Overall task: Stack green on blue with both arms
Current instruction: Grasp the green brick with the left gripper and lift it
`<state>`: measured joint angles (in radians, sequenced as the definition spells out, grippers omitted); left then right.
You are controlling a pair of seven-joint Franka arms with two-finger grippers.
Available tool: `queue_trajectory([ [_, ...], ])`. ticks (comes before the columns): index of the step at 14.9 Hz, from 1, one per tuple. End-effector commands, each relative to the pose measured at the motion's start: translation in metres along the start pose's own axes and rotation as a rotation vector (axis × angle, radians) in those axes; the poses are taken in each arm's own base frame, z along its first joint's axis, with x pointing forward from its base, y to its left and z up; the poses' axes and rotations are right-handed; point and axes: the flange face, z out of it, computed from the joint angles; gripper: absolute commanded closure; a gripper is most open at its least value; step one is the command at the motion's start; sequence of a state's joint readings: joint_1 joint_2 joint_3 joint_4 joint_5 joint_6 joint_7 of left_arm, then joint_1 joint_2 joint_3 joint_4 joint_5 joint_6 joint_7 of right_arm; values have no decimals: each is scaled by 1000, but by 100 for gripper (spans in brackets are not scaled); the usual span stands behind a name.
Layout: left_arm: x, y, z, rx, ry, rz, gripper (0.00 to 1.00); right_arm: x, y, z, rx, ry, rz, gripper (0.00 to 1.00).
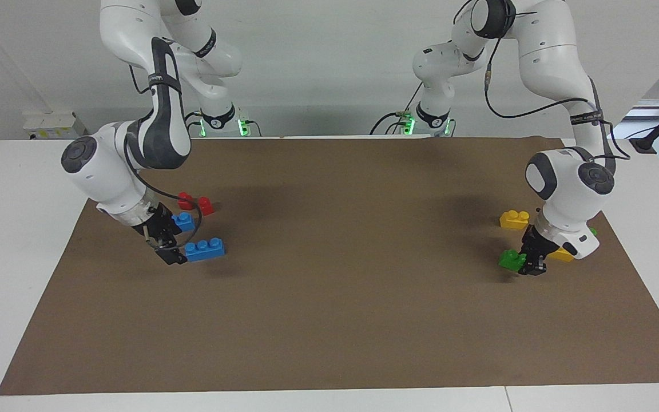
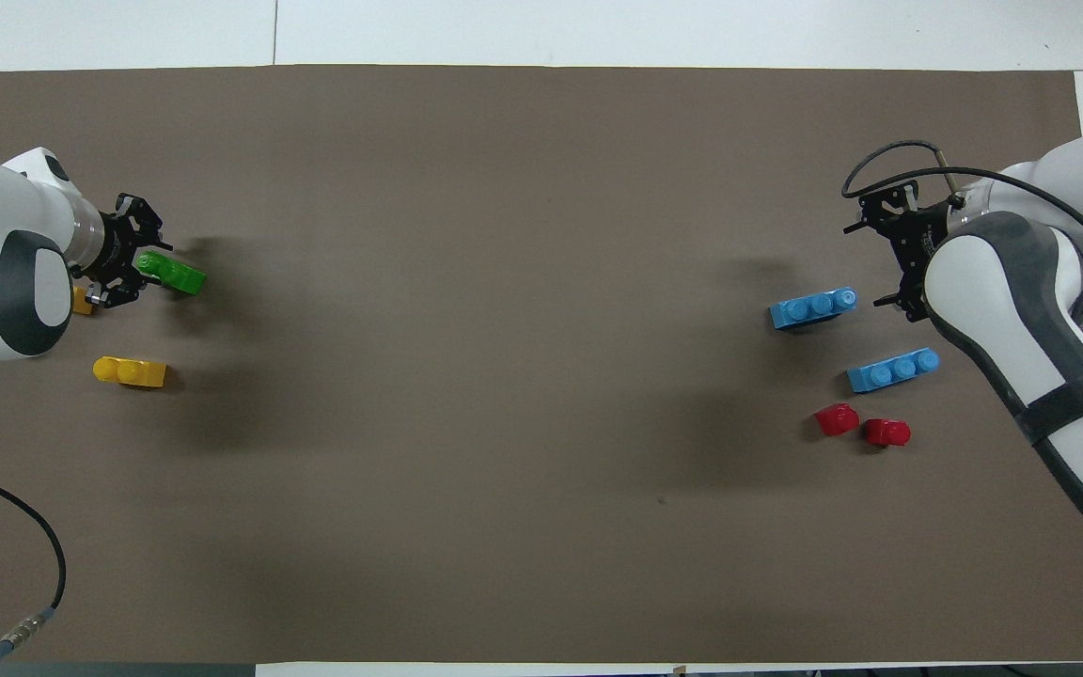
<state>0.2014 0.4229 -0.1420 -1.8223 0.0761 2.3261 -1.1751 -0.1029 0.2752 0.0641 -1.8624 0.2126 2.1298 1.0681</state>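
Note:
My left gripper (image 1: 531,264) is closing on one end of a green two-stud brick (image 1: 511,260), just above the brown mat at the left arm's end of the table. It also shows in the overhead view (image 2: 133,268), where the green brick (image 2: 175,274) sticks out of it. A second green brick (image 1: 592,232) peeks out from under that arm. My right gripper (image 1: 174,254) is raised near the end of a blue three-stud brick (image 1: 205,249), also seen from overhead (image 2: 814,308). Another blue brick (image 1: 183,221) lies nearer to the robots.
Two red one-stud bricks (image 1: 185,200) (image 1: 206,206) lie nearer to the robots than the blue bricks. One yellow brick (image 1: 514,219) lies beside the left arm. Another yellow brick (image 1: 561,255) is partly hidden under it. The brown mat (image 1: 341,297) covers the table.

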Motion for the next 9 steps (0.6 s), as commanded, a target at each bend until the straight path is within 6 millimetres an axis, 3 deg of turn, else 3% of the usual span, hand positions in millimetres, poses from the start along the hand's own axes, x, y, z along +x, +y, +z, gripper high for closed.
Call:
queue_trajectory([
  [1, -2, 3, 1, -12, 21, 7, 100, 5, 2, 10, 8, -15, 46, 3],
  [9, -12, 11, -14, -15, 20, 14, 100, 13, 5, 25, 2, -54, 128, 3],
])
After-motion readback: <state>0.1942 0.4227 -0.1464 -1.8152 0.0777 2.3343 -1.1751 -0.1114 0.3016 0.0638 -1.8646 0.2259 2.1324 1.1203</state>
